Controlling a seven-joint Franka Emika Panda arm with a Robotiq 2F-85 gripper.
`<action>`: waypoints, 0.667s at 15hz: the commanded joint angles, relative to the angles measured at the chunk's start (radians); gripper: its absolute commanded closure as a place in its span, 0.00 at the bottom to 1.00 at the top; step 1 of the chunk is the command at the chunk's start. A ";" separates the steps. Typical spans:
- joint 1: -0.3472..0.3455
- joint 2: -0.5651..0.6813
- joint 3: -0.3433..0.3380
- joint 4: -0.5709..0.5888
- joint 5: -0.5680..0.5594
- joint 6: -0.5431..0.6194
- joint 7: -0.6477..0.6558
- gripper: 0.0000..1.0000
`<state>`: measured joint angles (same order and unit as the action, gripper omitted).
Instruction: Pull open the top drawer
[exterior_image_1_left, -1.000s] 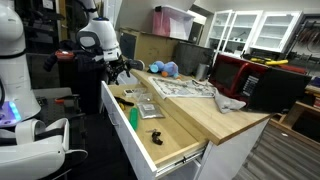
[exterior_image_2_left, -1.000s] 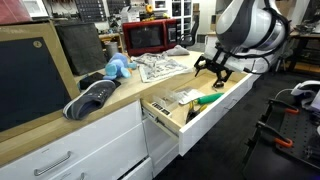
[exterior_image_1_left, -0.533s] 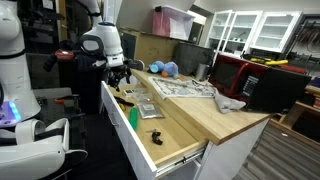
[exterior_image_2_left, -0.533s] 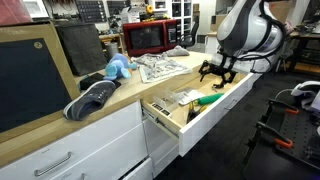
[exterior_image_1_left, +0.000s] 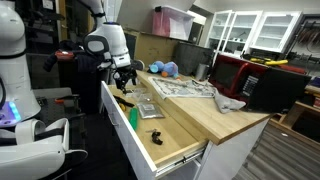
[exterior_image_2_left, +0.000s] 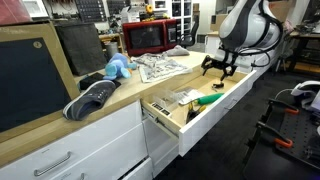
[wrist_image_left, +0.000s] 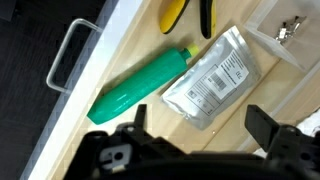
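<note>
Wrist view: the gripper (wrist_image_left: 200, 128) is hovering, jaws spread apart and holding nothing, over the top drawer (wrist_image_left: 145, 45), which is standing pulled well out beneath the countertop (exterior_image_1_left: 220, 120), its handle (wrist_image_left: 68, 55) at left going ungripped, probably because the pull looks complete.
</note>
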<state>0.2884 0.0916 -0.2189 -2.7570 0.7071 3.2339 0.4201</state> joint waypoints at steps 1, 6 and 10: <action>0.001 -0.003 -0.003 0.002 0.000 0.000 0.000 0.00; -0.012 0.032 -0.024 0.047 -0.040 -0.062 -0.039 0.00; -0.015 0.047 -0.098 0.132 -0.203 -0.186 -0.100 0.00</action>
<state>0.2820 0.1300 -0.2638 -2.7003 0.5999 3.1568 0.3799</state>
